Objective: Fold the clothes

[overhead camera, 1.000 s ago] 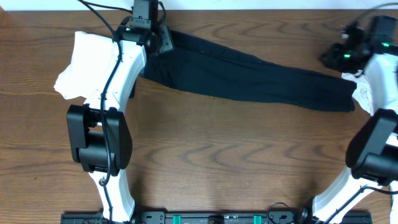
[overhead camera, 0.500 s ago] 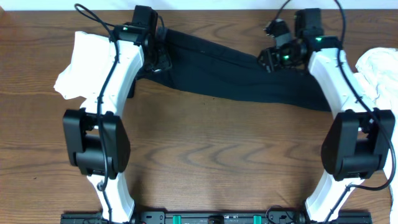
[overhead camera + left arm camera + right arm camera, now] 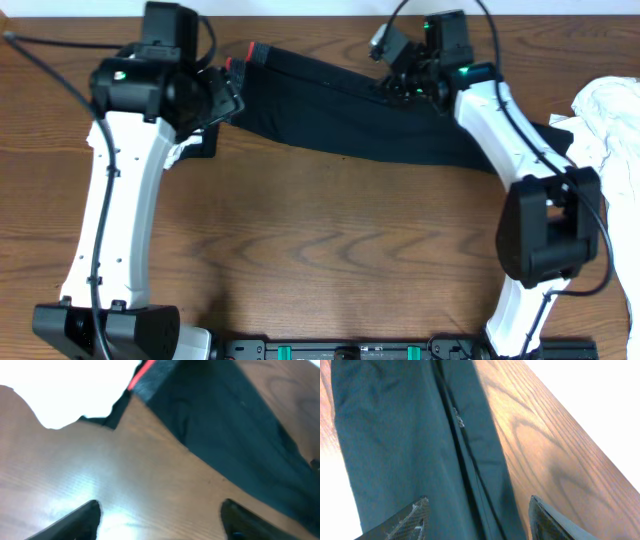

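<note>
Long black trousers (image 3: 340,115) lie spread across the far side of the table, the waistband with a red strip (image 3: 250,50) at the left. My left gripper (image 3: 228,100) is open and empty over bare wood just left of the waistband; in the left wrist view (image 3: 160,520) the trousers (image 3: 240,435) lie ahead of it. My right gripper (image 3: 392,82) is open above the trousers' middle, near their far edge. In the right wrist view (image 3: 480,520) its fingers straddle the dark cloth (image 3: 410,435) and its seam.
A crumpled white garment (image 3: 610,115) lies at the table's right edge, next to the trousers' leg end. The right arm crosses above that leg end. The table's far edge (image 3: 320,18) is close behind the trousers. Bare wood (image 3: 330,240) fills the near half.
My right gripper has swung from the right end leftward to the trousers' middle. My left arm has shifted left off the waistband, and now covers the white cloth seen there earlier.
</note>
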`<state>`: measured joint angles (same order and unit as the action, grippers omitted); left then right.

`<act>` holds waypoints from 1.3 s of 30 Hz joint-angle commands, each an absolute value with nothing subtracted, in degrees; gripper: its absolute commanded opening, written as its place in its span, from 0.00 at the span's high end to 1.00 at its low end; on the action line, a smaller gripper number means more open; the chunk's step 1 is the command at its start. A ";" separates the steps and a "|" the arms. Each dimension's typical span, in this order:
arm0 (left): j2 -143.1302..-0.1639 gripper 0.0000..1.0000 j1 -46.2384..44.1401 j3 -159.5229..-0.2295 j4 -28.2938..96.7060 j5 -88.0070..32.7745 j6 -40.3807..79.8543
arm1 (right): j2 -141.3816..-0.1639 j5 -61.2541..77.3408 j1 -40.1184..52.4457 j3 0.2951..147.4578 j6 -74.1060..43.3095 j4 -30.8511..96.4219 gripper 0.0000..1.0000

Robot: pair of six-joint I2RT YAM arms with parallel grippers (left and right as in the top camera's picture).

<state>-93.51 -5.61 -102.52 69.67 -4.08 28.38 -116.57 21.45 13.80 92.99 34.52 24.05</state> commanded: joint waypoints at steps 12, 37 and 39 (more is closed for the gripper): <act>-93.49 0.02 -3.44 -103.20 75.44 -3.42 29.67 | -126.37 21.85 18.04 93.65 38.26 17.34 0.42; -93.49 0.02 -3.44 -103.20 75.44 -3.42 29.65 | -131.28 21.87 18.28 93.65 37.30 16.25 0.80; -93.49 0.02 -3.44 -103.20 75.44 -3.42 29.67 | -131.28 21.82 18.28 93.65 37.32 16.03 0.94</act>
